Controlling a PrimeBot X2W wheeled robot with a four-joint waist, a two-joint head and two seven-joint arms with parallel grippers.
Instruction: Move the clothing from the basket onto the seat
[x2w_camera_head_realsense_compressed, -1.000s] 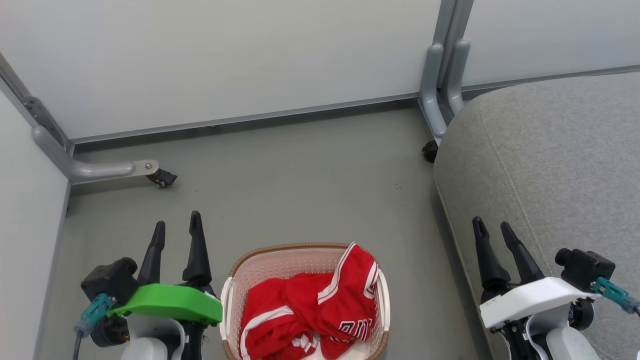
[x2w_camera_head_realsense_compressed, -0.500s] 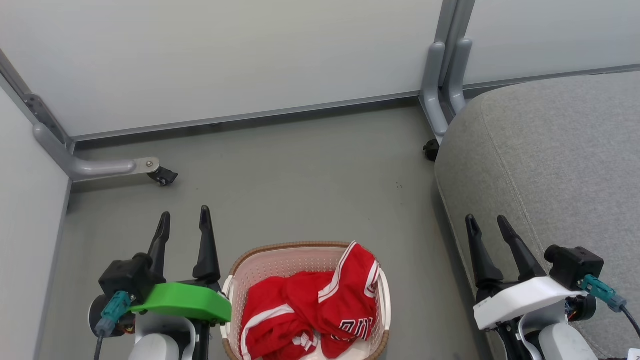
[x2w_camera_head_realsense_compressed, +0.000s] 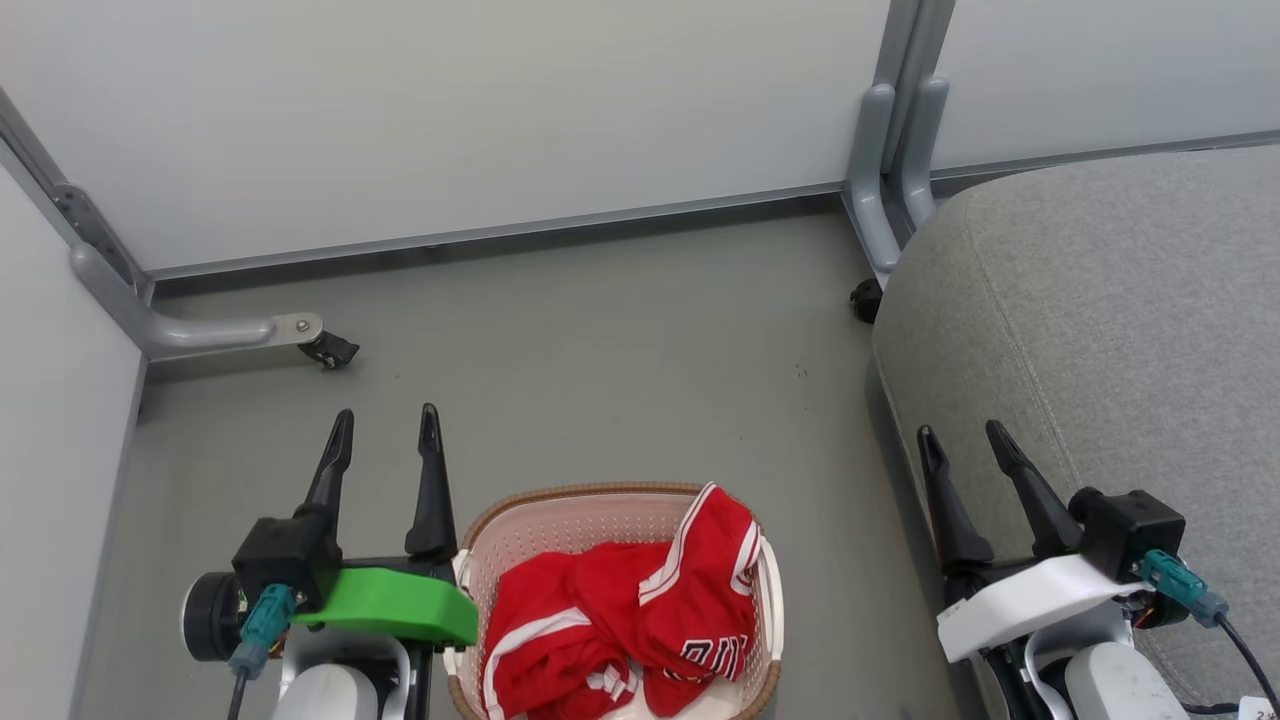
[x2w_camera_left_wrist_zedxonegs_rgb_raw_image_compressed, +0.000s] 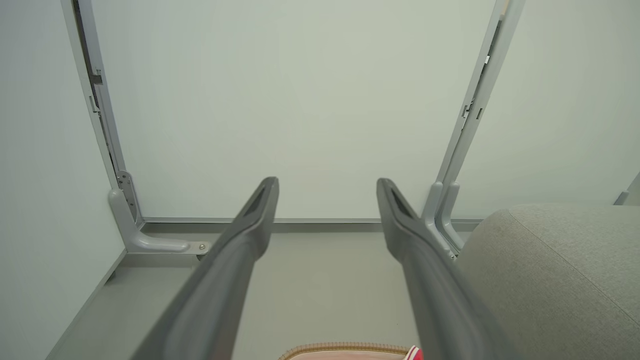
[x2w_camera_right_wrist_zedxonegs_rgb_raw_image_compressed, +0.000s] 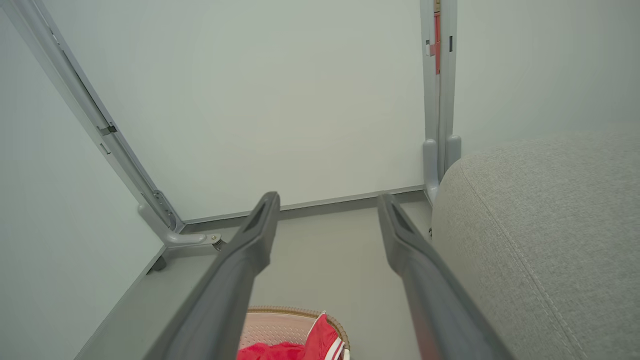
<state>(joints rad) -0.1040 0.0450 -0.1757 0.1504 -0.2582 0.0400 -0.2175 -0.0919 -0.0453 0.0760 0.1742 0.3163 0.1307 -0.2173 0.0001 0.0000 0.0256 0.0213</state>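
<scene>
Flanked the basket (x2w_camera_head_realsense_compressed: 560, 496) of clothing (x2w_camera_head_realsense_compressed: 640, 600) with left gripper (x2w_camera_head_realsense_compressed: 387, 415) and right gripper (x2w_camera_head_realsense_compressed: 959, 430), fingers wide and empty, probably readied for grabbing.

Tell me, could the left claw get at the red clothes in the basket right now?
Probably yes. The left gripper is open and empty, right beside the basket, whose top is uncovered; the clothing lies heaped inside with nothing over it.

Pale matte partition panels (x2w_camera_head_realsense_compressed: 480, 120) in grey metal frames (x2w_camera_head_realsense_compressed: 868, 170) enclose a smooth grey floor (x2w_camera_head_realsense_compressed: 600, 350); a black caster (x2w_camera_head_realsense_compressed: 330, 351) sits far left.
</scene>
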